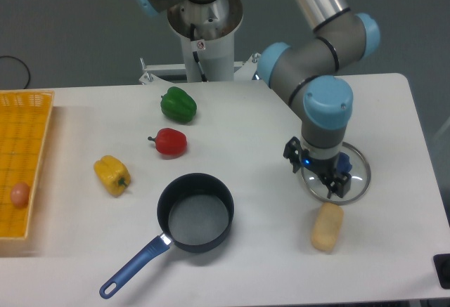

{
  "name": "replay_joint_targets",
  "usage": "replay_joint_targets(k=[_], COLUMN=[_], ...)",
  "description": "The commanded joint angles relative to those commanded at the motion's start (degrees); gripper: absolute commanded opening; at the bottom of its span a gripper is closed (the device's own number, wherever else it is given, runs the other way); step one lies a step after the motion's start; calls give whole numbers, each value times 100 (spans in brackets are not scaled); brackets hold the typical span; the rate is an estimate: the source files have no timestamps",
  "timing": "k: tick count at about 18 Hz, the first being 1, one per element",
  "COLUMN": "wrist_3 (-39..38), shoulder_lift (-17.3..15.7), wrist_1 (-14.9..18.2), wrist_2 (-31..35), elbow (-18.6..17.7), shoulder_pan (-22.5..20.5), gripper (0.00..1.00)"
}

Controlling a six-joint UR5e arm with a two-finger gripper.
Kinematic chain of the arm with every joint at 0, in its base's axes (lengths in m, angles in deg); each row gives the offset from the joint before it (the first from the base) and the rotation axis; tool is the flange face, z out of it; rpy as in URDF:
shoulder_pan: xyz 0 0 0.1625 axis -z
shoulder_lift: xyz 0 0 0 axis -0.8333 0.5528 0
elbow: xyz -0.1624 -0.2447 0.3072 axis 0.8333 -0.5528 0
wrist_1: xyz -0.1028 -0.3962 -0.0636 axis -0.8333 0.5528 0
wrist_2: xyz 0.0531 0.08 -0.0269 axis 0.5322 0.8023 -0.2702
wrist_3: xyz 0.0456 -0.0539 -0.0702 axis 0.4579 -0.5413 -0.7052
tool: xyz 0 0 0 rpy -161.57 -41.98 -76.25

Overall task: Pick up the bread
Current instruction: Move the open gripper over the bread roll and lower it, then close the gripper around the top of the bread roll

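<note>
The bread (328, 226), a pale tan oblong roll, lies on the white table near the front right, tilted slightly from upright in the image. My gripper (333, 187) hangs just behind and above it, over the front part of a glass lid (358, 178), apart from the bread. The two dark fingers stand apart with nothing between them, so the gripper is open.
A dark pot with a blue handle (195, 213) sits left of the bread. A yellow pepper (112, 175), a red pepper (169, 142) and a green pepper (178, 105) lie further left. A yellow basket (28, 138) at the left edge holds a pinkish egg (20, 194).
</note>
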Motion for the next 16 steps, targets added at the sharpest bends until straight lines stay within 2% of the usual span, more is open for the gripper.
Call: replay_joint_targets(k=[4,7,16], wrist_3=[-80,-80,-80], shoulder_lift=[211,387,581], wrist_1=[-106,-342,-466], wrist_2=[-9,0,17], elbow=[106,150,168], shoulder_pan=[-9,-35,-53], gripper=[100,100,100])
